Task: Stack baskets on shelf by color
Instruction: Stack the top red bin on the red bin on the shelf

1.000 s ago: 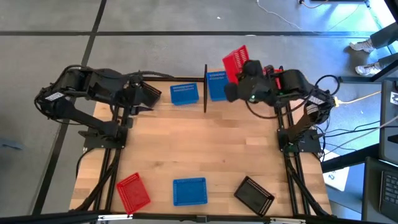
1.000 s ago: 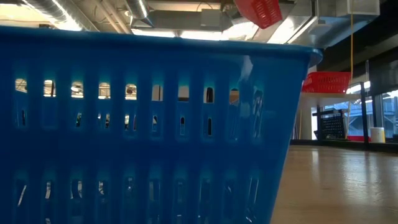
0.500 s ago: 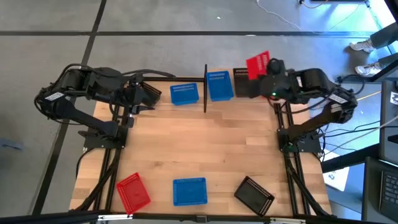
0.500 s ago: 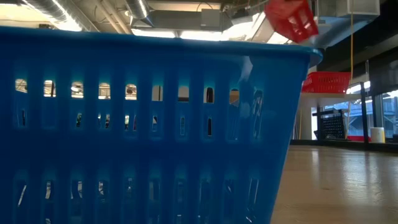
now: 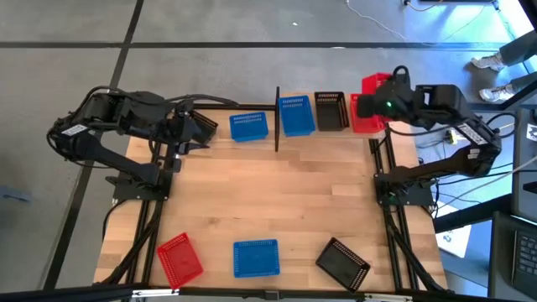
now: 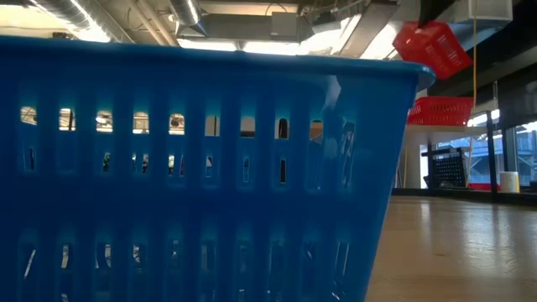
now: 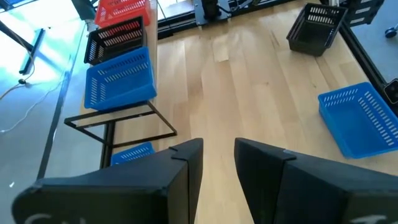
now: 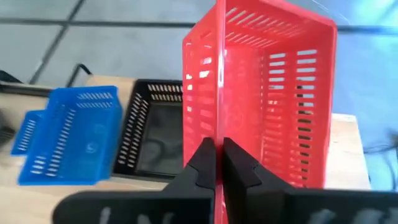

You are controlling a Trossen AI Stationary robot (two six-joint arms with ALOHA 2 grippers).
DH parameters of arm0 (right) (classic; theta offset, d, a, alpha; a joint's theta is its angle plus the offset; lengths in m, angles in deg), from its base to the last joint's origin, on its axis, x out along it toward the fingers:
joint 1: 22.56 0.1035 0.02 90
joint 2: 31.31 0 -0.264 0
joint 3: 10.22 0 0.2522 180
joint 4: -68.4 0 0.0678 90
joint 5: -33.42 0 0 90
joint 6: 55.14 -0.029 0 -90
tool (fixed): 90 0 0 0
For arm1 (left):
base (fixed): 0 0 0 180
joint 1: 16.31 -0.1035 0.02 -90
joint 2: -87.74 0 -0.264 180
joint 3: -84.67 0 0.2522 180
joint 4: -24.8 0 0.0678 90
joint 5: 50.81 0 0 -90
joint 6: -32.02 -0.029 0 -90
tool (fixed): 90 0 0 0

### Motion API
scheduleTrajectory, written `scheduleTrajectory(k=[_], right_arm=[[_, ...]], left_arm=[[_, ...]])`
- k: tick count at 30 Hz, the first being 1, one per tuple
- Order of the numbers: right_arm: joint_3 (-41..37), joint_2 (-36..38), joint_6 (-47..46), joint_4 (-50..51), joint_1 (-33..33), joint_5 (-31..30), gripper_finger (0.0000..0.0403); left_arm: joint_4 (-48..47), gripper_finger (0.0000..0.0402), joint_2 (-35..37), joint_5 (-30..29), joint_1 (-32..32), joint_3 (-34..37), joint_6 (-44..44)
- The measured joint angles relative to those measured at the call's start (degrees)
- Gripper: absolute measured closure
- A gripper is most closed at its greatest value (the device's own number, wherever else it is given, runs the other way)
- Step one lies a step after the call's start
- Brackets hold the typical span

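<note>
Now | right gripper [image 8: 216,163]: jaws pinched on red basket's [image 8: 261,93] wall, held above shelf's [image 7: 118,124] red stack beside black basket [image 5: 330,111] | left gripper [image 7: 217,162]: parted, empty, beyond shelf's blue end.

table [image 5: 277,201]: red basket [image 5: 179,259], blue basket [image 5: 255,257], black basket [image 5: 342,262] | shelf [image 5: 277,134]: blue, black, red baskets

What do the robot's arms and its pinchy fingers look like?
Both arms are dark, nearly black, built from chunky jointed sections with black cables looping along them. The left arm has a small white label near its elbow. The right arm shows tiny green and red lights. Each gripper, left gripper and right gripper, has two flat, black, blocky fingers.
</note>
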State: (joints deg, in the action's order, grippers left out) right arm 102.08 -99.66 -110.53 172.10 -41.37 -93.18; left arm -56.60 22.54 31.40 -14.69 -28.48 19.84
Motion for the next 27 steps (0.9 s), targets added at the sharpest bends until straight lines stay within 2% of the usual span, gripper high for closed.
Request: scheduleTrajectory(k=[13, 18, 27], right_arm=[[-0.02, -6.12, 10.95, 0.03, -15.17, 11.55, 0.0402], [-0.02, -7.43, 12.1, 0.05, -18.55, 15.54, 0.0402], [0.0, -10.99, 15.4, 0.05, -20.48, 16.8, 0.0402]], left_arm=[[-0.47, 0.0317, -2.68, 0.02, 0.0, 0.02, 1.56], [-0.48, 0.0317, -3.59, 0.07, -0.01, 0.01, 1.54], [1.86, 0.0317, -3.46, 1.49, 0.0, 0.0, 1.26]])
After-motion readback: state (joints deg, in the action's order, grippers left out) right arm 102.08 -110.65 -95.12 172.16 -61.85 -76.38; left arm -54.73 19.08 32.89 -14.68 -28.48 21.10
